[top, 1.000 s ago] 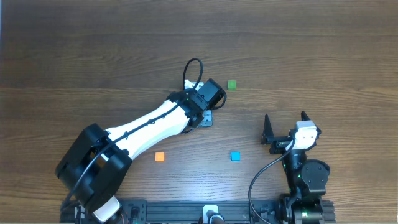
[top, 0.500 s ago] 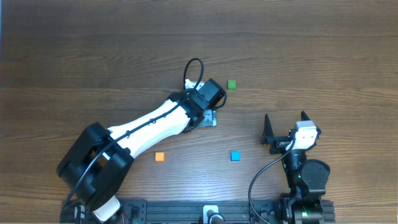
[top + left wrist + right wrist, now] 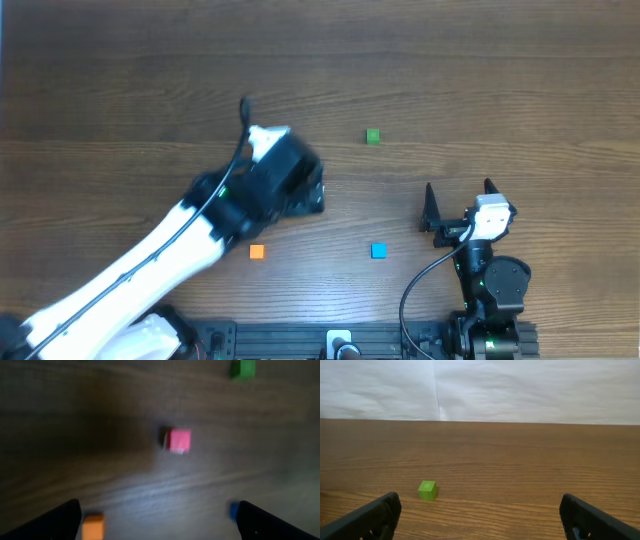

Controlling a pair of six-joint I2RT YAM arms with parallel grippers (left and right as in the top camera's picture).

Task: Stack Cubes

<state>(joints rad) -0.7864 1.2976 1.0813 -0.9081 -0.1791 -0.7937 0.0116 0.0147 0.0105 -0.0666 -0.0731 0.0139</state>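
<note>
The left gripper [image 3: 159, 510] hangs over the wooden table [image 3: 150, 80] with its two dark fingers spread wide at the lower corners of the left wrist view and nothing between them. The red cube [image 3: 179, 440] sits on a white block near the middle of that view, above the gap between the fingers and a little right of its centre line. Any approach therefore looks like a matter of going forward and down rather than sideways. The cube's faces appear roughly square to the line between the fingers, so little wrist turn seems needed. Around it in the same view lie the orange cube [image 3: 93, 525] at the lower left just beside the left finger, the blue cube [image 3: 234, 510] at the lower right just beside the right finger, and the green cube [image 3: 243, 367] at the upper right edge. In the top view the green cube sits upper right of centre, with the orange and blue ones low in the frame, well apart from one another. The right gripper [image 3: 458, 195] rests at the right of the top view, jaws apart and empty. It is nearer the green and blue cubes, while the left arm is plainly the nearer one to the red cube.
</note>
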